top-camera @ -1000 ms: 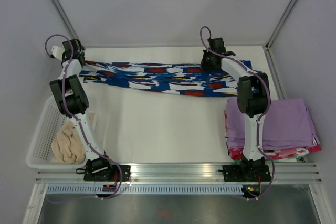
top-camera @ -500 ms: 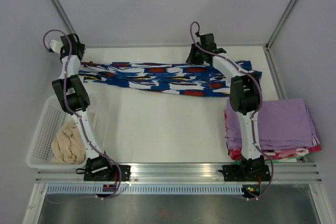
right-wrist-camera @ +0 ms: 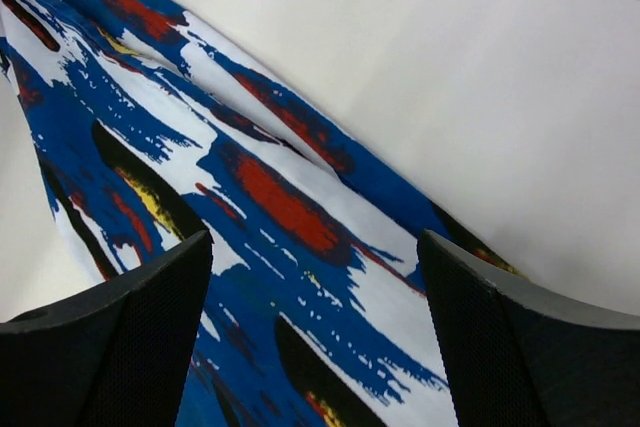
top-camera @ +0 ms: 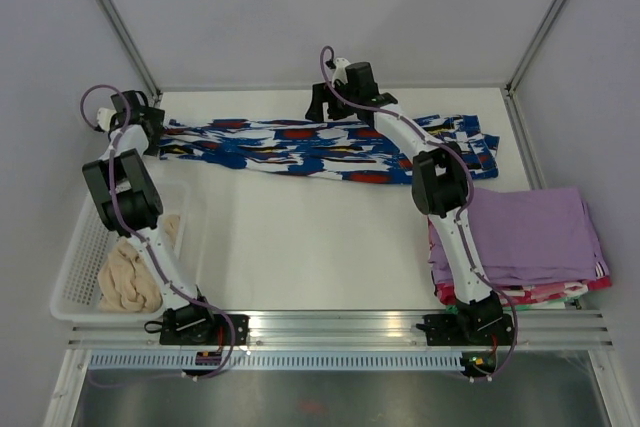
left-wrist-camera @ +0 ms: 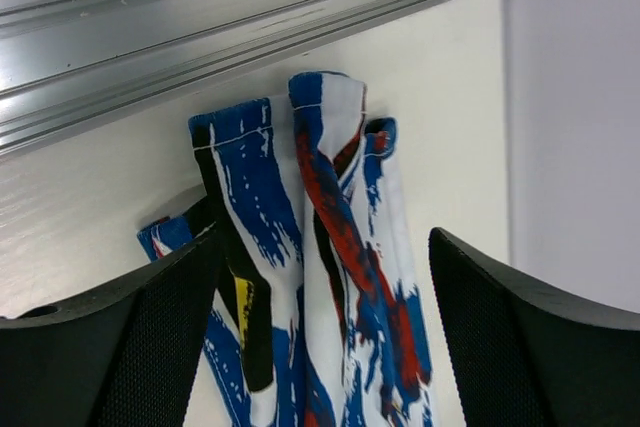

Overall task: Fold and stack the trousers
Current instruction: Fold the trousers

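The trousers (top-camera: 280, 147), in a blue, white and black print with red patches, lie stretched in a long band along the back of the table. My left gripper (top-camera: 152, 129) hovers at their left end. In the left wrist view it (left-wrist-camera: 325, 267) stands open over the bunched leg hems (left-wrist-camera: 250, 177), holding nothing. My right gripper (top-camera: 318, 109) is over the band's back edge near the middle. The right wrist view shows it (right-wrist-camera: 315, 247) open above flat printed cloth (right-wrist-camera: 280, 197), with nothing between its fingers.
A stack of folded lilac garments (top-camera: 530, 237) sits at the right front. A white basket (top-camera: 80, 257) on the left holds a cream fluffy bundle (top-camera: 130, 272). An aluminium rail (left-wrist-camera: 200, 17) and the enclosure walls close the back and sides.
Both grippers have opened and let go of the trousers. The right arm has swung left to the middle of the band. The left gripper shifted slightly.
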Controlling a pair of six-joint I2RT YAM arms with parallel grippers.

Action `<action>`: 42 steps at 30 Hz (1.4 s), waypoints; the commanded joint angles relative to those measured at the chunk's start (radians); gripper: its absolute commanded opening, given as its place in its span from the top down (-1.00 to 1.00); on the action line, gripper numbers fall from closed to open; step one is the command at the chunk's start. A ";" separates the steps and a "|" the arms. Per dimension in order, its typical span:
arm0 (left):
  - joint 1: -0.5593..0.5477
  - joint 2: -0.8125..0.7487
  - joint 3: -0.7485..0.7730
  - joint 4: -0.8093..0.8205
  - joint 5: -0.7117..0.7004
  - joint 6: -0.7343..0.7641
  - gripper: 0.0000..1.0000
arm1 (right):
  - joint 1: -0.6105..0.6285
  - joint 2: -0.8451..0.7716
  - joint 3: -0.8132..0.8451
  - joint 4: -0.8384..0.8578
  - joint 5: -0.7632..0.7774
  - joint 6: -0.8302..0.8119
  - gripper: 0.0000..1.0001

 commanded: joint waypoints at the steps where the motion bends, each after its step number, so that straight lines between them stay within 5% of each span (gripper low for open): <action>1: 0.053 -0.121 -0.060 0.114 0.112 -0.029 -0.78 | -0.002 0.052 0.090 0.052 0.015 -0.074 -0.79; 12: 0.119 -0.170 -0.160 0.164 0.246 -0.023 -0.68 | 0.102 -0.055 -0.054 0.051 0.140 -0.142 -0.79; 17: 0.117 -0.097 -0.146 0.171 0.274 -0.104 0.16 | 0.102 -0.088 -0.097 0.008 0.208 -0.126 -0.79; 23: 0.116 -0.057 -0.105 0.125 0.229 -0.115 0.73 | 0.102 -0.111 -0.137 0.014 0.239 -0.125 -0.80; 26: 0.116 -0.034 -0.079 0.096 0.209 -0.121 0.73 | 0.102 -0.103 -0.135 0.008 0.233 -0.119 -0.81; 34: 0.116 0.017 -0.011 0.103 0.162 -0.085 0.21 | 0.101 -0.083 -0.116 -0.010 0.236 -0.119 -0.83; 42: 0.114 0.100 0.099 0.068 0.111 -0.054 0.20 | 0.101 -0.062 -0.088 -0.041 0.244 -0.117 -0.84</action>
